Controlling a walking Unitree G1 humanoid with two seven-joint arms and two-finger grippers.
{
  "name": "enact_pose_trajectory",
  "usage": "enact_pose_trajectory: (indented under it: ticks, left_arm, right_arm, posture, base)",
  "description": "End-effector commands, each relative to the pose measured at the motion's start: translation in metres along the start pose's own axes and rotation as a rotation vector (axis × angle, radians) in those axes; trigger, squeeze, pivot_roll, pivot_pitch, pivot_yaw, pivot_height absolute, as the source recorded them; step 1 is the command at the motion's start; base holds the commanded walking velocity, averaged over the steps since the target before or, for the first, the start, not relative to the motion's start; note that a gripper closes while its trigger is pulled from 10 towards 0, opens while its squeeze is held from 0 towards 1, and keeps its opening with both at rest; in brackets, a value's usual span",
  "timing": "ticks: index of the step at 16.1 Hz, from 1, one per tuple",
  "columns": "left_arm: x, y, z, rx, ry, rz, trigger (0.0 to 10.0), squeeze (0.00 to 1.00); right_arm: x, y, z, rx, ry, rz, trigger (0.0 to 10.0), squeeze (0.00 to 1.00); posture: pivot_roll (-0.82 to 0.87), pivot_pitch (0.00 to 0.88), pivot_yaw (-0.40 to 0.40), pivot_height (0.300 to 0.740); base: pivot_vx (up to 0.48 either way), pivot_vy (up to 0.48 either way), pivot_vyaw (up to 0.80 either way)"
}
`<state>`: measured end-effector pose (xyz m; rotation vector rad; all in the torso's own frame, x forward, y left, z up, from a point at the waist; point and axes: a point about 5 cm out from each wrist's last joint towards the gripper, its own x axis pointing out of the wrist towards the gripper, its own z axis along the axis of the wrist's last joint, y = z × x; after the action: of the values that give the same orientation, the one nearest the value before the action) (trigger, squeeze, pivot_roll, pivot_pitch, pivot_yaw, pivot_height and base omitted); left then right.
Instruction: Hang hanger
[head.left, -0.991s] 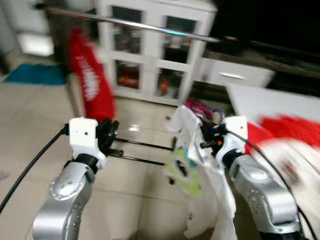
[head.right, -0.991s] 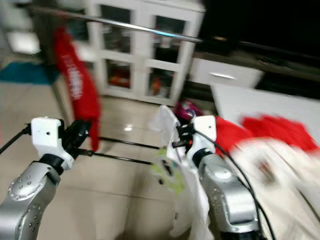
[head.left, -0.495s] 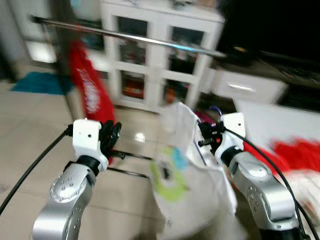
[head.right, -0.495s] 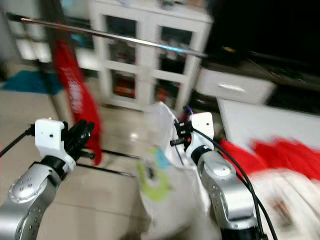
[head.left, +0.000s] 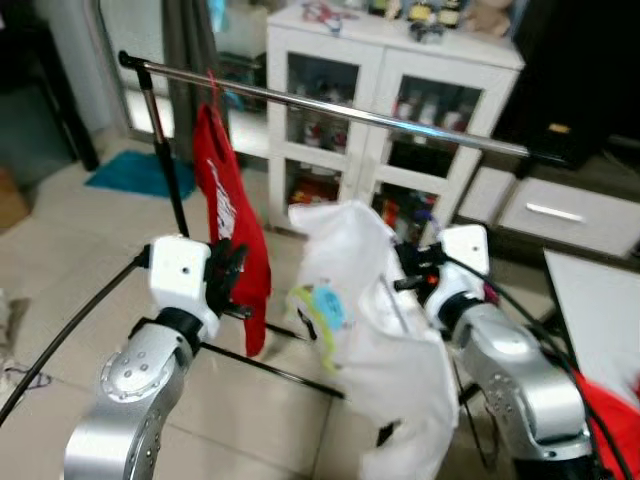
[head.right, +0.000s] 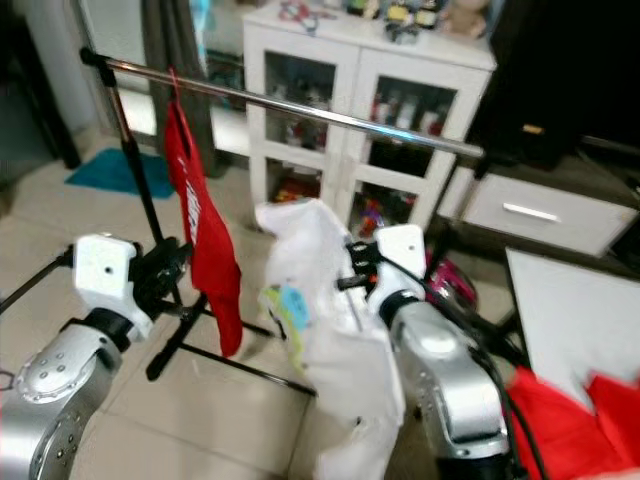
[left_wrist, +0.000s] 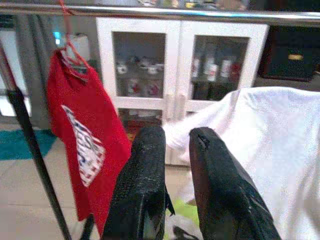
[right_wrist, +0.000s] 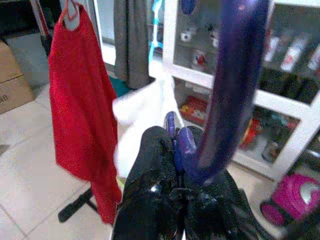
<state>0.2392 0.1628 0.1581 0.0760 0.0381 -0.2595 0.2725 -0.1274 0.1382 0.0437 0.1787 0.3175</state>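
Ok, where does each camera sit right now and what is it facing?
Left eye view: on the head, looking down and forward at the clothes rail; both silver arms show.
Right eye view: head too, same scene: red shirt hanging, white shirt carried.
Left wrist view: along the left end effector, facing rail and white cabinet.
Right wrist view: along the right end effector, shut on the purple hanger.
Both wrist views share the red shirt.
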Motion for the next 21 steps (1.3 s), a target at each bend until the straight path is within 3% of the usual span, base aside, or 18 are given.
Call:
enact_pose_trajectory:
  ticks: [1,7,10,14,18,21]
  left_arm:
    - [-0.001,0.004,0.002,0.020,0.003,0.005,10.0,0.00]
    - [0.001,0.001,0.006,0.056,0.002,-0.038,10.0,0.00]
    - [0.001,-0.004,0.007,0.066,0.007,-0.094,10.0,0.00]
    - [0.003,-0.011,0.009,0.048,0.007,-0.163,10.0,0.00]
    - [0.007,-0.013,0.013,0.041,0.005,-0.204,10.0,0.00]
    - [0.007,-0.025,0.018,0.001,-0.014,-0.361,10.0,0.00]
  right_arm:
    - [0.001,0.005,0.010,-0.011,-0.048,0.012,10.0,0.00]
    - [0.002,0.007,0.024,-0.059,-0.090,0.015,10.0,0.00]
    - [0.004,0.003,0.034,-0.024,-0.128,-0.035,10.0,0.00]
    - [0.013,-0.010,0.040,-0.023,-0.088,-0.157,10.0,0.00]
    - [0.034,-0.035,0.043,0.028,-0.019,-0.298,10.0,0.00]
    - [0.052,-0.052,0.042,0.043,0.033,-0.355,10.0,0.00]
  posture:
    - [0.14,0.000,-0.071,0.740]
    - [0.15,0.003,-0.063,0.740]
    - [0.15,0.004,-0.068,0.740]
    - [0.15,0.000,-0.067,0.740]
    - [0.16,0.000,-0.065,0.740]
    - [0.16,0.000,-0.067,0.740]
  base:
    - [0.480,0.000,0.00]
    - [0.480,0.000,0.47]
    - [0.317,0.000,0.00]
    - [0.000,0.000,0.00]
    - [0.000,0.000,0.00]
    - [0.000,0.000,0.00]
